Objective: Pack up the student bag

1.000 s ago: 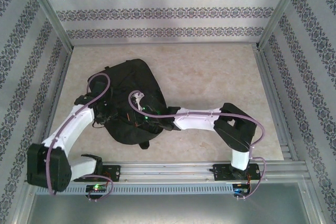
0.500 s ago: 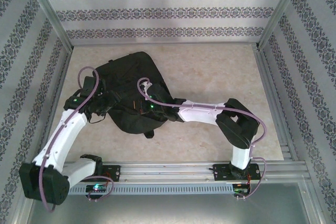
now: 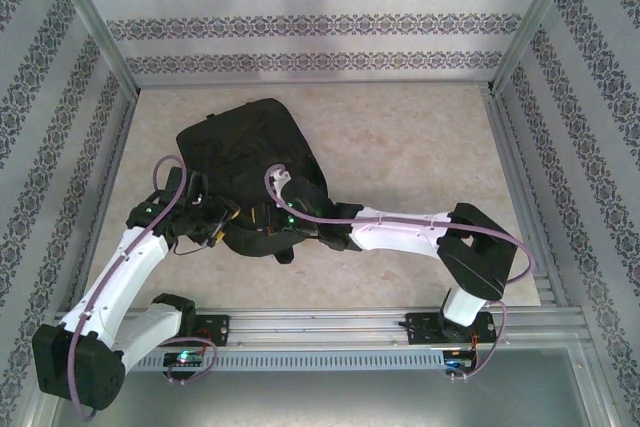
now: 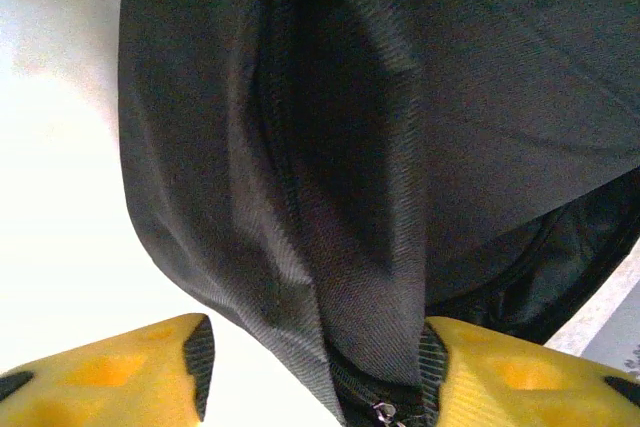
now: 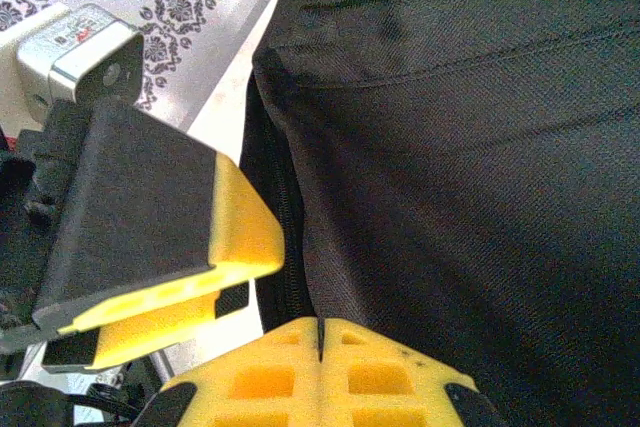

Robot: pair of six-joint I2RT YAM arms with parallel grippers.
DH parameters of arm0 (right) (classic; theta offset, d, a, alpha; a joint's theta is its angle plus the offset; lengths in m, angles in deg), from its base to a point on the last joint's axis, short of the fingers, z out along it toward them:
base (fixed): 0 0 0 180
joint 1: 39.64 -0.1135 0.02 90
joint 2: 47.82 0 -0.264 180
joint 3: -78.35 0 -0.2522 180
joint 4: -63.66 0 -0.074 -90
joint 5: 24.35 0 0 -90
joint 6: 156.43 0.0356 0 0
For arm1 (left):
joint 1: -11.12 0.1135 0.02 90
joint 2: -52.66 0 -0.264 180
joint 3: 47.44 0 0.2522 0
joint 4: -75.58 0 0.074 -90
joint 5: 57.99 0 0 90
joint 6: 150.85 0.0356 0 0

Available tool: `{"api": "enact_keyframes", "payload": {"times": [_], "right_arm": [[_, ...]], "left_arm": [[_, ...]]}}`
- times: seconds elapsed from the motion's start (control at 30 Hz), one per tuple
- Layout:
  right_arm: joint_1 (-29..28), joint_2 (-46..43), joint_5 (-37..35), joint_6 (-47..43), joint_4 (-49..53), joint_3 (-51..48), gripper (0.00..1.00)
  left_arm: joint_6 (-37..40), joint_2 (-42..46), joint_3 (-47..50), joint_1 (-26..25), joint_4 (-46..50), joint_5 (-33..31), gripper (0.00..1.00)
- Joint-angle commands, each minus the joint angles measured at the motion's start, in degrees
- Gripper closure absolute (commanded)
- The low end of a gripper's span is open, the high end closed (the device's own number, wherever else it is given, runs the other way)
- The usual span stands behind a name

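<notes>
The student bag (image 3: 240, 142) is a black fabric backpack lying flat on the table, left of centre. Both grippers meet at its near edge. My left gripper (image 3: 225, 217) is open: in the left wrist view its yellow fingers (image 4: 110, 372) stand apart, and a hanging fold of the bag (image 4: 480, 97) with a zip lies against the right one. My right gripper (image 5: 320, 325) is shut, tips pressed together against the bag's (image 5: 470, 147) zip seam. Whether fabric is pinched is hidden. In the top view the right gripper (image 3: 268, 222) sits just right of the left one.
Patterned walls enclose the beige table (image 3: 400, 147) on three sides. An aluminium rail (image 3: 330, 322) with both arm bases runs along the near edge. One yellow finger of the left gripper (image 5: 245, 227) looms close beside the right gripper.
My left gripper has opened and its arm has risen a little. The bag has shifted only a little. My right arm has risen a little, staying shut.
</notes>
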Motion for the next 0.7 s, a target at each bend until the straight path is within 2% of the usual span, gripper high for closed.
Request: {"api": "enact_keyframes", "payload": {"times": [0.0, 0.27, 0.6, 0.63, 0.67], "right_arm": [[-1.1, -0.2, -2.6, -1.1, 0.3, 0.7, 1.0], [-1.8, -0.3, -3.4, -1.4, 0.2, 0.2, 1.0], [-3.7, -1.5, -4.3, -5.3, 2.6, 0.1, 1.0], [-3.9, -1.7, -4.4, -5.7, 2.8, -0.1, 1.0], [-4.1, -1.9, -4.4, -6.1, 2.9, -0.4, 1.0]], "left_arm": [[-2.9, 1.5, 1.9, -1.7, 0.7, 0.0, 0.48], [-4.5, 4.3, 7.0, -2.1, -0.9, 0.5, 0.58], [-3.3, 0.7, 9.5, -2.2, -7.7, -0.6, 0.57], [-3.1, 0.4, 9.6, -2.3, -7.9, -0.8, 0.58], [-2.8, 0.3, 9.6, -2.3, -7.8, -1.2, 0.65]]}}
